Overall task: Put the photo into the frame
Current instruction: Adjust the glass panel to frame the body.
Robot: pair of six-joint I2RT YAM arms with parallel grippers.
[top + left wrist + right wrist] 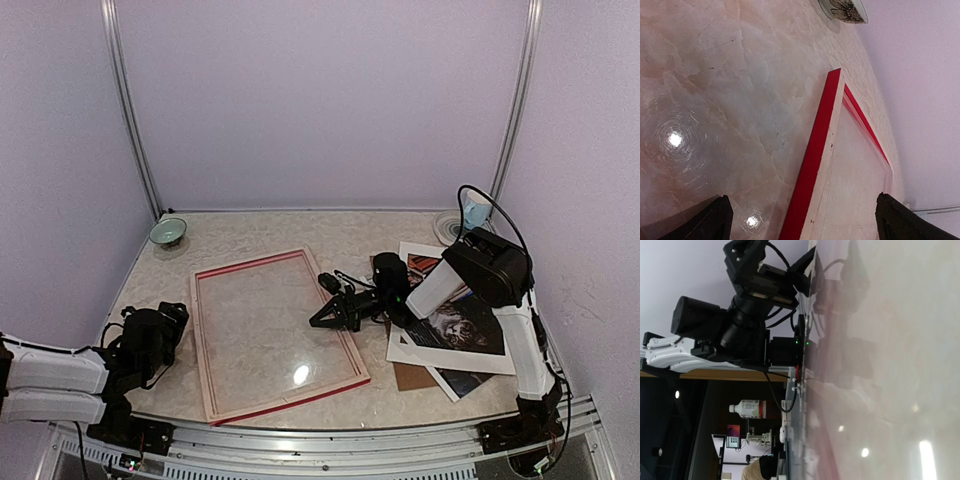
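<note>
Top external: the photo (465, 330) lies behind the right jaws — shut, empty, facing the frame (247, 263) — far from the left jaws, which are apart.

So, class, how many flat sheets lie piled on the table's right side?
3: the white mat on top, the photo showing through its window, the brown board peeking out nearest; more may be hidden.

A small green bowl (168, 231) sits at the far left corner of a marble-patterned counter (250, 230), with lilac walls (320, 100) on three sides. A white ribbed dish (446, 228) lies at the far right corner. Nearer on the right, a white card mat (405, 350) lies over a brown backing board (410, 377), whose corner shows at the mat's near edge.
</note>
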